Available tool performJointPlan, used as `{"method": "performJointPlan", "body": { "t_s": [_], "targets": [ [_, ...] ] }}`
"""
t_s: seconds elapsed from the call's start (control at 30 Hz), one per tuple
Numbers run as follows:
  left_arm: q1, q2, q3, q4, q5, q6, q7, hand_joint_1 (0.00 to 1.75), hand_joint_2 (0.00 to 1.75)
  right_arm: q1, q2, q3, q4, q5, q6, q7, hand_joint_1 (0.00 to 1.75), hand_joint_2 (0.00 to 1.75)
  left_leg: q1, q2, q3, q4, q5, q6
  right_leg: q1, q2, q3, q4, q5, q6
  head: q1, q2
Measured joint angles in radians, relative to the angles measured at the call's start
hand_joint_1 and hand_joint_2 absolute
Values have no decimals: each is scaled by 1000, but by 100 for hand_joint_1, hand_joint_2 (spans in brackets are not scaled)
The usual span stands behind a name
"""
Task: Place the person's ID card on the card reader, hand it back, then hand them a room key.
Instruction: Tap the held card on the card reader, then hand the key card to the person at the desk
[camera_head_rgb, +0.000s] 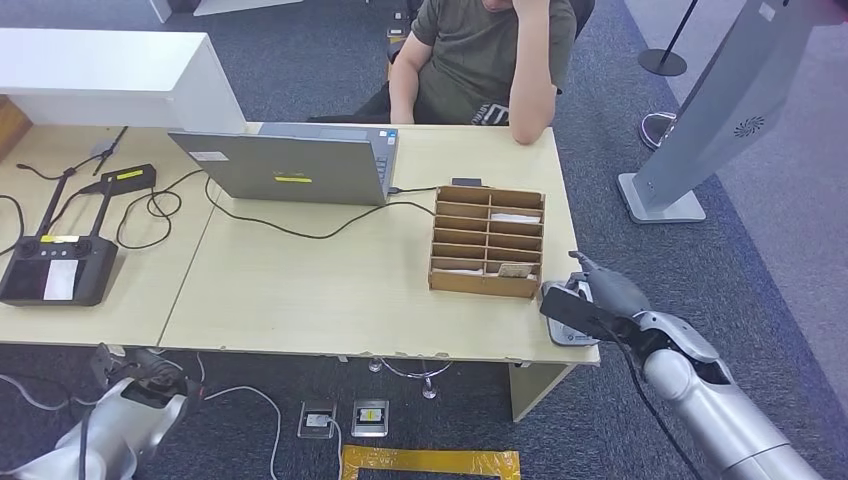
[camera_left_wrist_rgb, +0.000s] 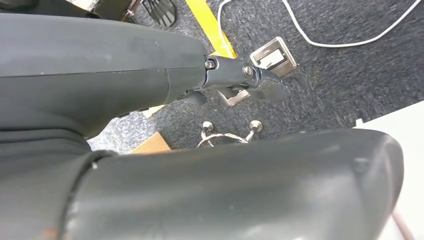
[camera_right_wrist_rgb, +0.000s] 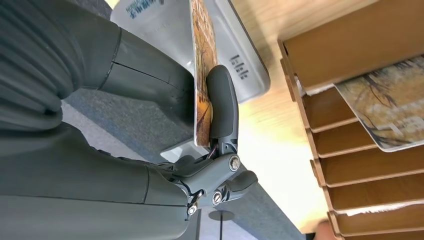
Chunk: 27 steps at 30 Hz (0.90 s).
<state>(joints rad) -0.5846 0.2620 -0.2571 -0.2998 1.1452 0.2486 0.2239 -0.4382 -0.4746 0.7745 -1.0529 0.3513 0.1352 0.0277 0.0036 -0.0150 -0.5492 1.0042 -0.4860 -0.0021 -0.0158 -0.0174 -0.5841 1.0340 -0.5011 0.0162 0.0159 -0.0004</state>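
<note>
Fingers (camera_right_wrist_rgb: 222, 102) of the right hand (camera_head_rgb: 590, 300) pinch a card (camera_right_wrist_rgb: 202, 75) against the thumb, holding it edge-on just above the white card reader (camera_right_wrist_rgb: 240, 65) at the table's (camera_head_rgb: 330, 290) near corner, probably so it can be laid flat there. The wooden slot tray (camera_head_rgb: 487, 240) with other cards sits just beside. The left hand (camera_head_rgb: 140, 375) hangs below the table, open and empty.

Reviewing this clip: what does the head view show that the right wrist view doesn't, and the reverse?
Head view alone: the seated person, the grey laptop and the black handheld controller. Right wrist view alone: the orange patterned card pinched edge-on in the right hand. Both: the brown compartmented wooden card box and the pale grey card reader beside it.
</note>
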Motion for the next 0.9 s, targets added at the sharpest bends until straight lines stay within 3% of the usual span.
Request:
{"method": "performJointPlan", "body": {
  "t_s": [0.53, 0.77, 0.83, 0.9],
  "targets": [
    [6, 27, 0, 0, 0, -3, -11, 0, 0, 51, -1, -14, -59, -16, -16, 29, 175, 175, 0, 1, 0, 0, 0, 0, 0, 1, 0, 0, 0, 0, 0, 0],
    [13, 41, 4, 0, -2, -9, -18, 0, 0, 29, -5, -40, -106, 3, -5, 54, 175, 175, 0, 2, 0, 0, 0, 0, 0, 2, 0, 0, 0, 0, 0, 0],
    [35, 43, 6, 0, -3, -22, -44, 0, 0, 3, -13, -60, -134, 21, -3, 83, 175, 175, -1, 3, 1, 0, -1, 0, -1, 3, 0, 0, 0, 0, 0, 0],
    [113, 42, 5, 1, -4, -40, -154, 0, 0, 7, -34, -93, -176, 22, -13, 141, 175, 175, -2, 6, 5, 0, -4, 0, -2, 5, 4, -1, -1, 0, -1, 0]
  ]
}}
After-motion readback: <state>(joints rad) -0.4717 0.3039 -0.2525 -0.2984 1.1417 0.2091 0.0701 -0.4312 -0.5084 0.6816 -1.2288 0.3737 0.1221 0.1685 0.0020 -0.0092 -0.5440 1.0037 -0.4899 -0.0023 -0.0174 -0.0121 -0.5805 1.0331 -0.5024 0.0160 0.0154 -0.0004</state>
